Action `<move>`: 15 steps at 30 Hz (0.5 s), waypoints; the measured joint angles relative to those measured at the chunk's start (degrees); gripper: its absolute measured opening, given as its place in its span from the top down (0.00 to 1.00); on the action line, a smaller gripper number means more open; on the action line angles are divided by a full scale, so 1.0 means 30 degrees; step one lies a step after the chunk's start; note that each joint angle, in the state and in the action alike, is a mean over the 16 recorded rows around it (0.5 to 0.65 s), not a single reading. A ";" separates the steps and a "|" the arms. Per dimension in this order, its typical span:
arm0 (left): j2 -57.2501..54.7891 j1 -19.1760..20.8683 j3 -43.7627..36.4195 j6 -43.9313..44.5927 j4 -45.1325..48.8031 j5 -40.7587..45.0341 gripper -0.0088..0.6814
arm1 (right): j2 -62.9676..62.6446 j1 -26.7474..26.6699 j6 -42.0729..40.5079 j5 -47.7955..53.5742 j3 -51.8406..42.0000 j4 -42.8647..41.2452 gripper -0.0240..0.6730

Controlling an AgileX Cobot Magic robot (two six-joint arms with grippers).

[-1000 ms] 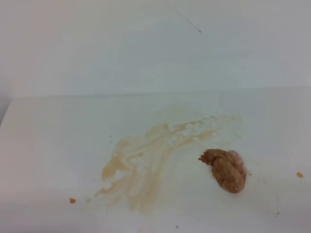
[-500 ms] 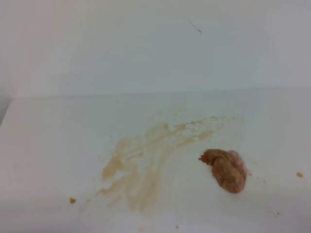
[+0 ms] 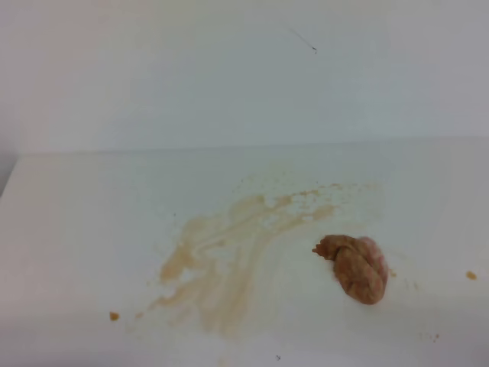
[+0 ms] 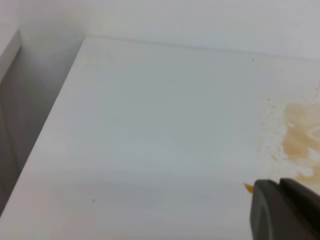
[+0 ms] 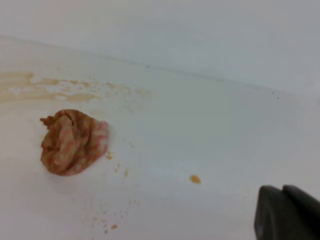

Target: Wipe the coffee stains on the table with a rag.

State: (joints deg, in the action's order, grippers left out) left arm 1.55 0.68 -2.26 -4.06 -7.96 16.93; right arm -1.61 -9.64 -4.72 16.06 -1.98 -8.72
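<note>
Only the rag (image 3: 354,267) interrupts the table (image 3: 92,229), seemingly open all round.

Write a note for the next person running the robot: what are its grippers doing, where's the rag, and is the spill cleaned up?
Right gripper: shut, empty, parked right of the rag.
Left gripper: only its tip shows, state unclear, holding nothing visible.
Rag: crumpled, brown-soaked, lying free on the table just right of the coffee stains.
Done: stains look smeared.
Left: streaks and specks need wiping.

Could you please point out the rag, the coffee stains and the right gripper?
rag (image 3: 355,267), exterior high view, middle of the wad.
coffee stains (image 3: 229,252), exterior high view, central streaks.
right gripper (image 5: 286,212), right wrist view, dark fingertips.
</note>
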 joint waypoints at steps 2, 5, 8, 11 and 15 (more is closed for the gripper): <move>0.0000 0.0000 0.0000 0.0000 0.0000 0.0000 0.99 | 0.0000 0.0000 0.0000 0.0000 0.0000 0.0000 0.97; 0.0000 0.0000 0.0000 0.0000 0.0000 0.0000 0.99 | 0.0000 0.0000 0.0000 0.0000 0.0000 0.0000 0.97; 0.0000 0.0000 0.0000 0.0000 0.0000 0.0000 0.99 | 0.0000 0.0000 0.0000 0.0000 0.0000 0.0000 0.97; 0.0000 0.0000 0.0000 0.0000 0.0000 0.0000 0.99 | 0.0000 0.0000 0.0000 0.0000 0.0000 0.0000 0.97; 0.0000 0.0000 0.0000 0.0000 0.0000 0.0000 0.99 | 0.0000 0.0000 0.0000 0.0000 0.0000 0.0000 0.97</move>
State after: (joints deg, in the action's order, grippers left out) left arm 1.55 0.68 -2.26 -4.06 -7.96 16.93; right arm -1.61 -9.64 -4.72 16.06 -1.98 -8.72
